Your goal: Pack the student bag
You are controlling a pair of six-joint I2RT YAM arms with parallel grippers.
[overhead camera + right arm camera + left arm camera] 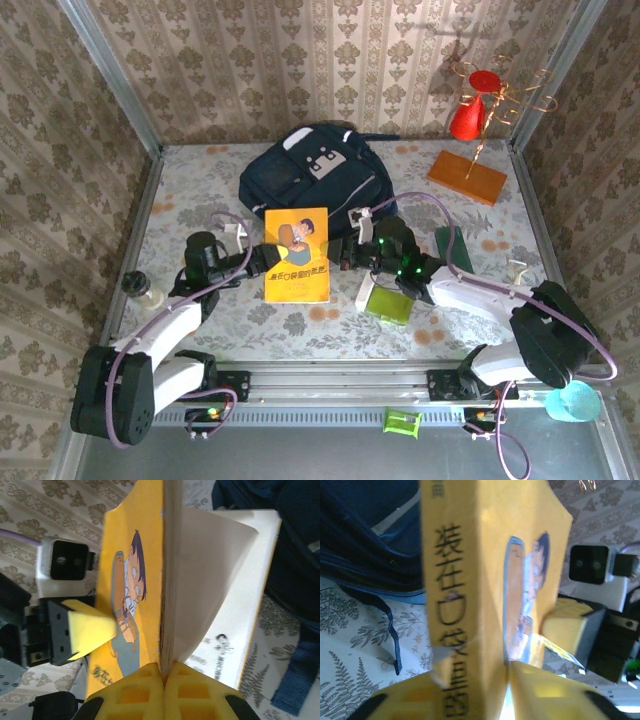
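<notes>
The yellow book is gripped by opposite edges. The left gripper is clamped on the spine side, and the right gripper is pinched tight on the page edge. The student bag lies just beyond both sets of fingers, close to the book's far end.

A slip is judged the main risk, since only a thin strip of the page block is caught by the right fingers. A loose white leaf is splayed away to one side of them and could be creased or torn if the book is pushed forward. No open mouth can be made out on the bag, so the book might be jammed against fabric.

The cover is smooth, glossy card. The pads are soft yellow foam with moulded pockets. The bag is coarse navy weave with a dangling strap
</notes>
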